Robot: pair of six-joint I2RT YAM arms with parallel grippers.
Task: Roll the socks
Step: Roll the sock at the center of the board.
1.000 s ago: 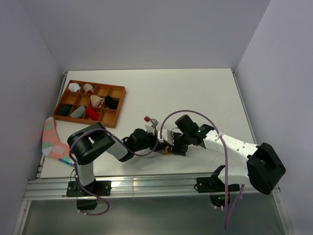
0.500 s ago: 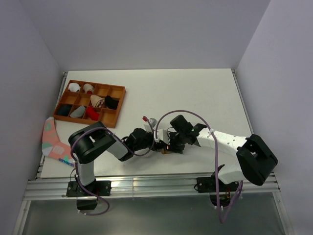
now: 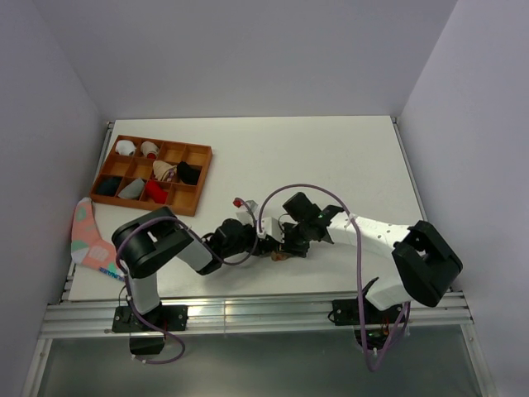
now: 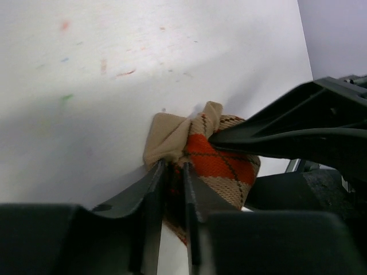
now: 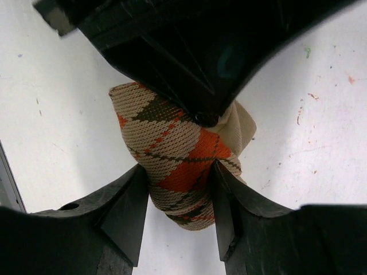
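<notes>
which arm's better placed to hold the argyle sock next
Right, probably: the right gripper brackets the whole argyle sock, a finger on each side; the left gripper only nips a thin fold.

Argyle sock [image 5: 183, 154]: tan, orange diamonds, dark-brown lines. Bench [image 4: 172, 57]: white, faint coloured flecks. Pink sock [image 3: 85, 227] at 9 o'clock: teal-white markings.

A robotics lab cell: bare white walls [image 3: 248, 58] enclose a white table [image 3: 331, 157] on aluminium rails [image 3: 248, 313].

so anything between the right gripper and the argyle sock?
Nothing visible. The right gripper has a finger against each side of the sock. The left gripper pinches its fabric from the opposite side.
</notes>
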